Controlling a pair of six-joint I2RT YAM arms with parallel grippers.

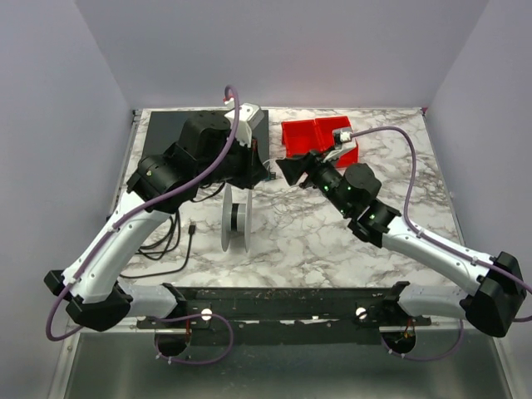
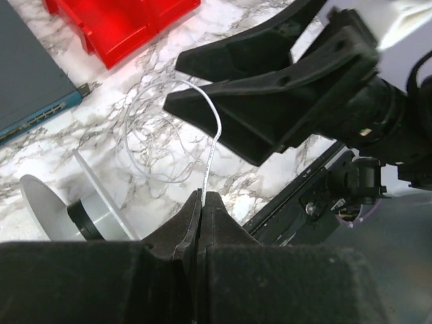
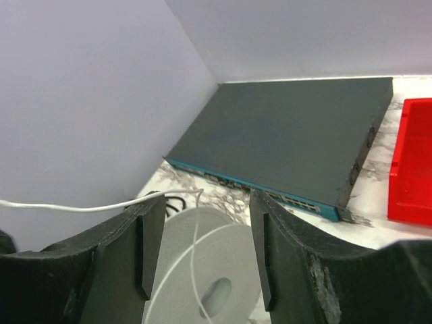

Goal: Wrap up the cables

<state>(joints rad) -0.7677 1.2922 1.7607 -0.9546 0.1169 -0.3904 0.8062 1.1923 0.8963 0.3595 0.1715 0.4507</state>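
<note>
Left wrist: L jaws pinch cable (image 2: 210, 158); R jaws apart.

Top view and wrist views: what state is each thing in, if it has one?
Cable: one end pinched, the rest in loose loops.
Left gripper: shut on Cable.
Right gripper: open, Cable running between its fingers.
Spool: standing on its rims.

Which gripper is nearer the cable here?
Left. The left gripper is shut on the cable, pinching a strand that arcs up from its tips. The right gripper is open just opposite; the strand hangs between its spread jaws, ungripped.
</note>
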